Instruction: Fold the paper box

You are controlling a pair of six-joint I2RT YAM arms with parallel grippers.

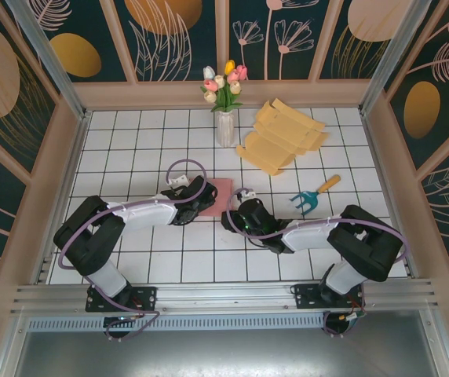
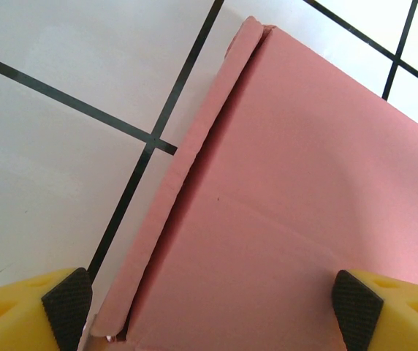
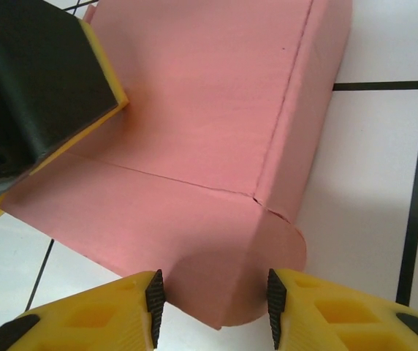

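Pink paper box (image 1: 215,191) sits mid-counter (image 1: 130,157), between the two arms. Partly folded, I'd say: one long side wall (image 2: 187,183) is doubled over, panel creases are set, but the rounded corner tab (image 3: 271,252) is loose and the rest looks low and flat. Remaining walls and the tab tuck look undone. Left gripper (image 2: 213,307) hangs over the box panel with jaws wide apart, holding nothing. Right gripper (image 3: 211,298) is about half open, straddling the tab corner; pads stand apart and I see no pinch. Further back: flat yellow box blanks (image 1: 283,135), flower vase (image 1: 224,126), small garden fork (image 1: 312,200), all well apart and untouched.
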